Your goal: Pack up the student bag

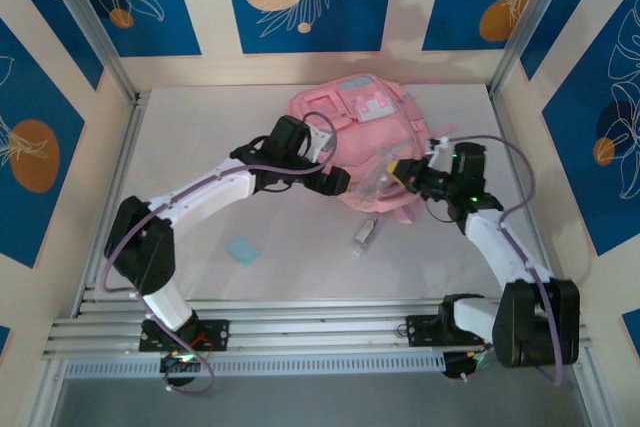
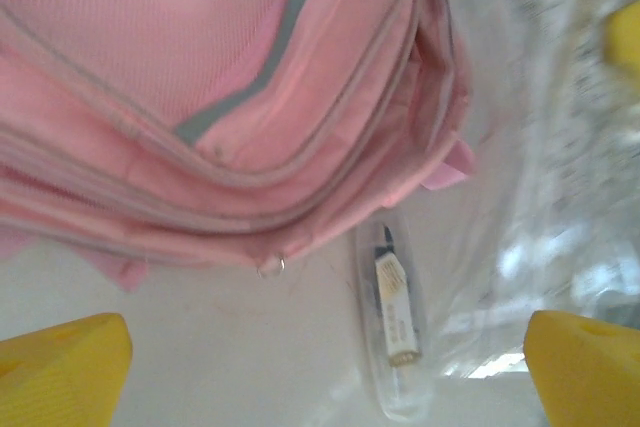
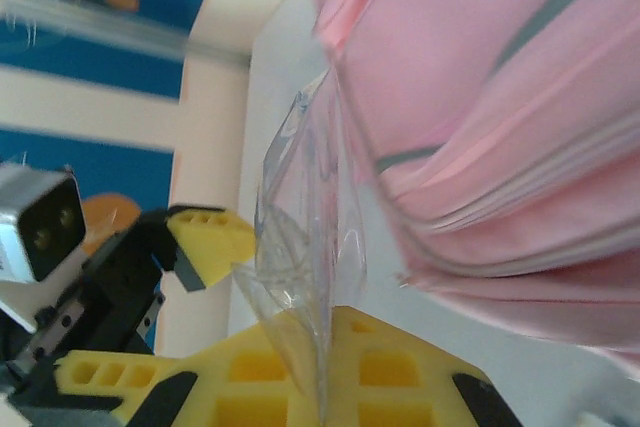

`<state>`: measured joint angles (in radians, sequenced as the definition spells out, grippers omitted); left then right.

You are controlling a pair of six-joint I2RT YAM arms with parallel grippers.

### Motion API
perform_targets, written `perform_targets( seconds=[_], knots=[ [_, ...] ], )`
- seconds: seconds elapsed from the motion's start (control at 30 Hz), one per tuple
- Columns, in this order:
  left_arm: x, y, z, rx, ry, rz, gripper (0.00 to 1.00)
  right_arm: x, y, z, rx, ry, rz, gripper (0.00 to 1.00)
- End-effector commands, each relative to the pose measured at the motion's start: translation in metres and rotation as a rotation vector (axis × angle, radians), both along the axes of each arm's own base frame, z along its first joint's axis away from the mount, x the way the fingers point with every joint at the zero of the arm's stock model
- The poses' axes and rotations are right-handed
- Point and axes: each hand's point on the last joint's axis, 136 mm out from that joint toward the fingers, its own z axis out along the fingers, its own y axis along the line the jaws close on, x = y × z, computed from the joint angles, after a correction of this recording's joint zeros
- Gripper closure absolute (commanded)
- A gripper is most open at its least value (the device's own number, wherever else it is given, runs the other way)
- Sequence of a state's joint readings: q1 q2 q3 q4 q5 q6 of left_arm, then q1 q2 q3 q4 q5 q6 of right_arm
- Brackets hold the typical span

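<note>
The right gripper [image 3: 322, 379] has its yellow jaws pressed together on the lower edge of a clear plastic bag [image 3: 305, 237], and the bag stands up crumpled out of this pinch. Directly behind the plastic, on the left of this gripper, lies the student bag [image 3: 500, 97] on the white tabletop [image 3: 285, 87]. Its pink side with the grey-blue trim is very near, but I cannot tell if the plastic touches it. The left gripper [image 2: 320, 382] is spread wide, with one yellow fingertip [image 2: 60, 367] at each side. Just ahead of it, between the two fingers and a little to the right, a small clear case [image 2: 395, 322] with a white stick inside lies flat on the tabletop. Beyond the case is the zipped edge of the student bag, and the case's far end is just beside it. Well behind the left gripper, toward the arm bases, a light blue square [image 1: 243, 249] lies alone on the tabletop.
</note>
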<state>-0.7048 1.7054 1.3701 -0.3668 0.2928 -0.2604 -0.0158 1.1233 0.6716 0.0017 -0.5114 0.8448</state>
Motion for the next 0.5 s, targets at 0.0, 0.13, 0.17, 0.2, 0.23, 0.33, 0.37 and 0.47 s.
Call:
perform_targets(
  seconds=[0.0, 0.13, 0.17, 0.2, 0.23, 0.33, 0.37, 0.47],
  knots=[
    [0.016, -0.02, -0.004, 0.08, -0.116, -0.048, 0.04, -0.013, -0.045, -0.008, -0.017, 0.118, -0.14, 1.0],
    [0.028, -0.037, -0.02, 0.219, -0.205, -0.101, 0.07, -0.019, -0.083, 0.01, 0.057, 0.101, -0.245, 1.0],
    [0.031, -0.041, -0.025, 0.272, -0.238, -0.11, 0.08, -0.021, -0.091, 0.013, 0.059, 0.097, -0.273, 1.0],
    [0.032, -0.047, -0.028, 0.316, -0.276, -0.13, 0.08, -0.022, -0.099, 0.015, 0.053, 0.093, -0.304, 1.0],
    [0.035, -0.052, -0.031, 0.357, -0.316, -0.142, 0.08, -0.024, -0.105, 0.016, 0.047, 0.094, -0.329, 1.0],
    [0.043, -0.068, -0.045, 0.457, -0.4, -0.153, 0.06, -0.027, -0.12, 0.021, 0.048, 0.081, -0.381, 1.0],
    [0.048, -0.07, -0.051, 0.472, -0.404, -0.143, 0.07, -0.028, -0.123, 0.023, 0.056, 0.075, -0.389, 1.0],
    [0.063, -0.078, -0.061, 0.501, -0.422, -0.122, 0.06, -0.031, -0.127, 0.027, 0.076, 0.065, -0.393, 1.0]
  ],
)
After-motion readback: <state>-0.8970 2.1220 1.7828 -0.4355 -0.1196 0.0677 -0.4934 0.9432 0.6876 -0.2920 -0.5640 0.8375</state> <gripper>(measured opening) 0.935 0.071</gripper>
